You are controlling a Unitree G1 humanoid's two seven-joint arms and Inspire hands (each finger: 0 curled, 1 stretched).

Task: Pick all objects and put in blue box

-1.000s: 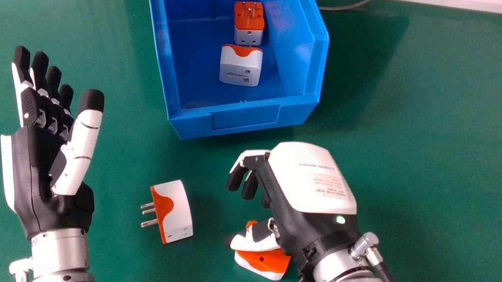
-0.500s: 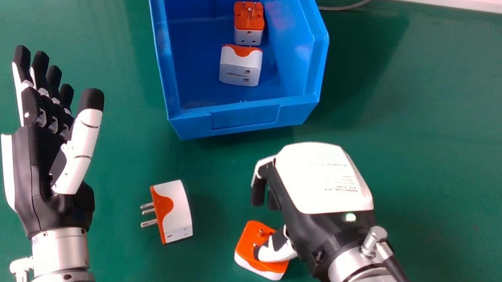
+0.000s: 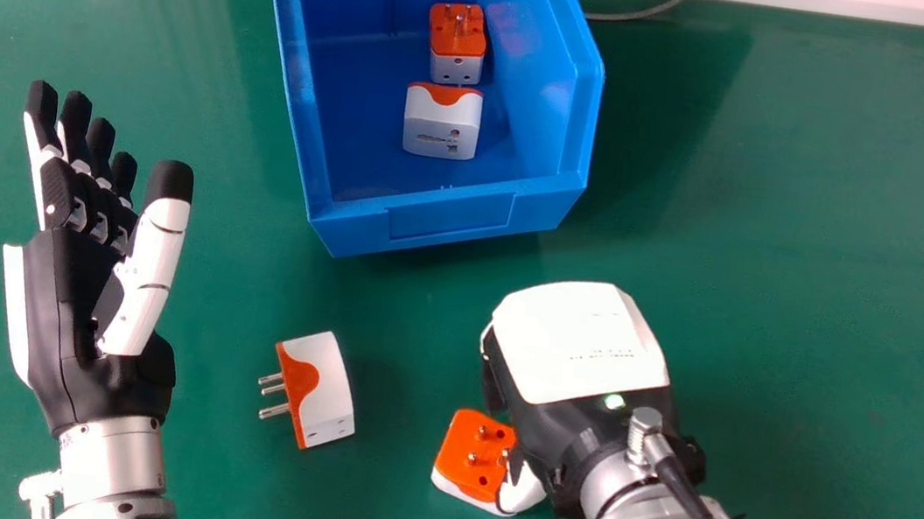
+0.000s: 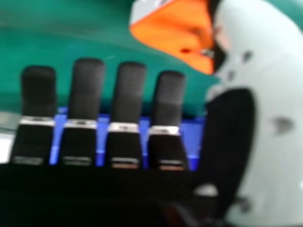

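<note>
1. While the black and white left hand (image 3: pixel 93 285) is held above the table at the left of the head view, its fingers are straight and spread apart from the thumb, with nothing held.
2. The black and white right hand (image 3: pixel 578 353) is above the green table (image 3: pixel 781 246), back upward; in its own view the fingers are extended and apart from the thumb.
3. Beside that thumb, partly covered by it in the head view, sits an orange and white plastic plug adapter (image 3: pixel 465 463), its metal pins pointing up. Whether the thumb presses on it, I cannot tell.
4. Between the two hands, a second white and orange block-shaped adapter (image 3: pixel 327 393) lies on the table, its metal pins toward the left hand.
5. Beyond them stands an open blue plastic box (image 3: pixel 450 216). On its floor are a boxy adapter with an orange pinned face up (image 3: pixel 458 34) and, just nearer, a white adapter with an orange edge (image 3: pixel 441 126), socket holes facing the head camera.
6. Behind the box's right side runs a thin grey cable (image 3: pixel 647 11).
</note>
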